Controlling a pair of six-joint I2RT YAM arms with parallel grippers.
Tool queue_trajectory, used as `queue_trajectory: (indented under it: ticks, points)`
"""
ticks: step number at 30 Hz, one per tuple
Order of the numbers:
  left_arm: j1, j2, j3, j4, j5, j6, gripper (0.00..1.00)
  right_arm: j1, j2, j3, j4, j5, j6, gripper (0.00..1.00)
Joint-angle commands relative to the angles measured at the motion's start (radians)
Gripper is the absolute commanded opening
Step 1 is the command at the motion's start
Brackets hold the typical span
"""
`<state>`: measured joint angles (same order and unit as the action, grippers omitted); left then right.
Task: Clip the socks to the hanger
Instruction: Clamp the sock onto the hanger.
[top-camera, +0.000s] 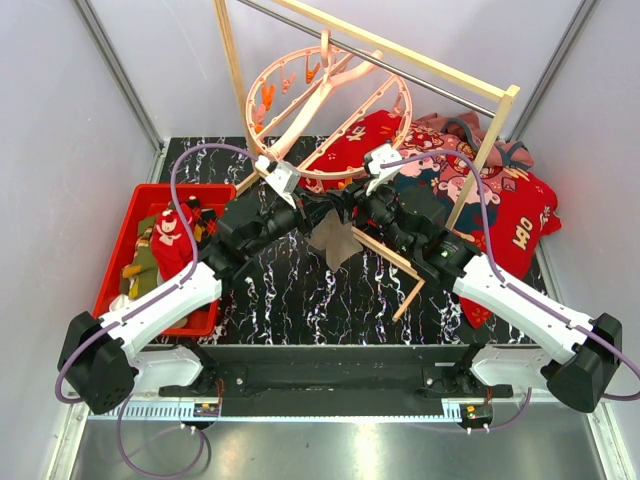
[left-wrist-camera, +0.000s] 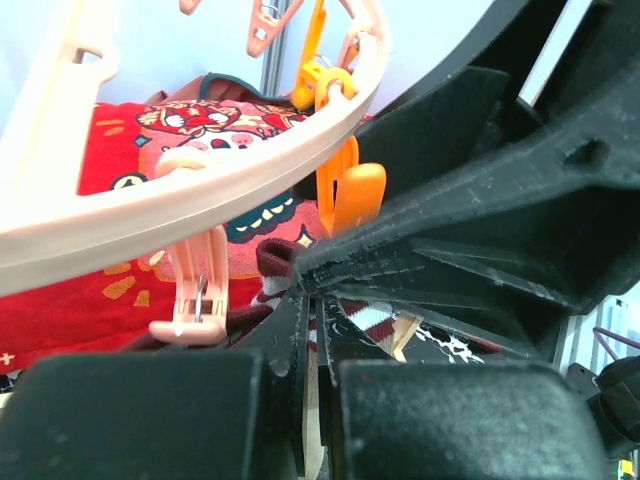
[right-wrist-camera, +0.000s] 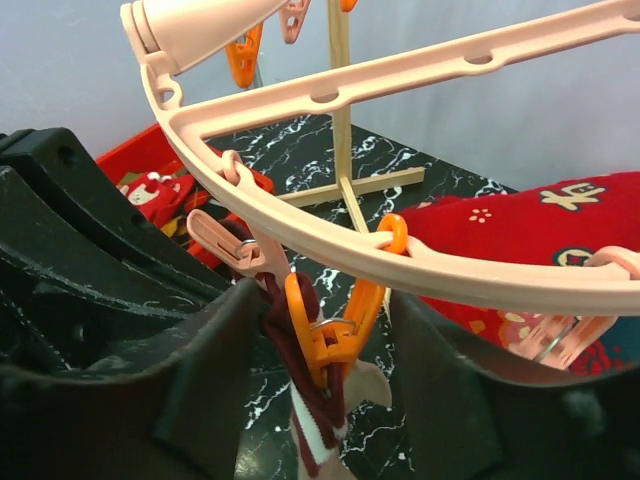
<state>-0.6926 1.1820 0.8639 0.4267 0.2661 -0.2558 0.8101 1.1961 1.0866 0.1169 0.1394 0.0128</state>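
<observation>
The salmon-pink ring hanger (top-camera: 330, 95) hangs from the wooden rack at the back centre. Both grippers meet under its near rim (right-wrist-camera: 430, 265). An orange clip (right-wrist-camera: 345, 325) on that rim is clamped on a grey-taupe sock (top-camera: 335, 245) with a maroon-and-white striped cuff (right-wrist-camera: 320, 430). My right gripper (right-wrist-camera: 330, 345) is open, one finger on each side of the orange clip and neither touching it. My left gripper (left-wrist-camera: 315, 315) is shut, with a thin strip of pale sock fabric between its jaws. The striped cuff (left-wrist-camera: 375, 322) shows just beyond them. More socks (top-camera: 150, 255) lie in the red bin.
The red bin (top-camera: 180, 187) stands at the left of the marble table. A big red cartoon-printed cloth (top-camera: 500, 210) lies at the back right. The pale wooden rack frame (top-camera: 480, 160) stands over it, with a wooden foot (top-camera: 390, 255) running under my right arm. Other pink clips (left-wrist-camera: 195, 300) dangle close by.
</observation>
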Motion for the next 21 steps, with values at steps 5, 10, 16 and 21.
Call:
queue_trajectory:
  ticks: [5, 10, 16, 21]
  points:
    - [0.008, -0.028, 0.063, 0.011, -0.071, 0.010, 0.02, -0.005, -0.081, 0.061, -0.063, -0.024, 0.015, 0.81]
    - [0.016, -0.035, 0.078, -0.042, -0.108, 0.018, 0.02, -0.005, -0.151, 0.065, -0.152, -0.012, 0.010, 0.83]
    - [0.027, -0.056, 0.078, -0.086, -0.136, 0.023, 0.02, -0.005, -0.201, 0.055, -0.224, 0.094, -0.007, 0.80]
    - [0.031, -0.077, 0.076, -0.117, -0.139, 0.027, 0.02, -0.005, -0.176, 0.045, -0.227, 0.143, -0.050, 0.78]
